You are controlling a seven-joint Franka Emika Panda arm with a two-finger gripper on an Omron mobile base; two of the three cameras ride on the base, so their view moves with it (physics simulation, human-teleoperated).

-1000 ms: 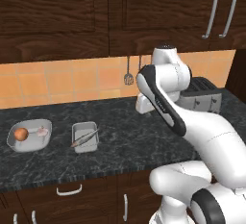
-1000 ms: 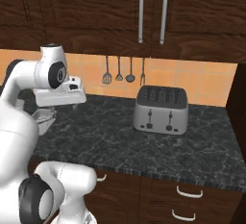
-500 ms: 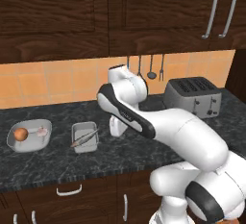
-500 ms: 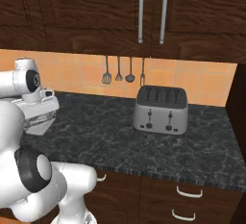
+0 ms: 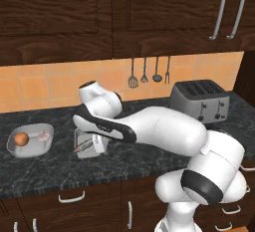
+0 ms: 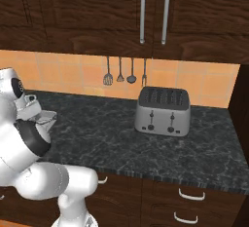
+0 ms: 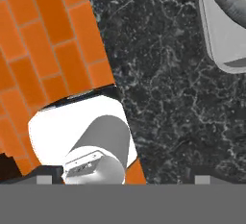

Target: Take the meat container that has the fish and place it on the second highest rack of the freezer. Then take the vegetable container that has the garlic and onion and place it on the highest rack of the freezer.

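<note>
The meat container (image 5: 82,142), a boxy grey tray, sits on the dark counter with the thin brown fish (image 5: 83,147) lying in it. My gripper (image 5: 96,145) hangs low over that tray's right side, partly covering it. Its jaws stand open with nothing between them (image 7: 122,178). A corner of the tray (image 7: 222,35) shows at the hand view's top right. Left of it sits the vegetable container (image 5: 31,149), shallow and flared, holding the orange onion (image 5: 21,139) and the pale garlic (image 5: 44,136). The freezer is out of view.
A silver toaster (image 5: 200,99) (image 6: 163,110) stands at the counter's right. Utensils (image 5: 144,71) hang on the orange tiled backsplash (image 7: 43,40) under dark wooden cabinets (image 6: 155,11). Drawers with handles (image 5: 72,196) run below the counter edge.
The arm has swung left and down from near the toaster to just over the fish tray. The gripper stayed open. The trays have not moved.
</note>
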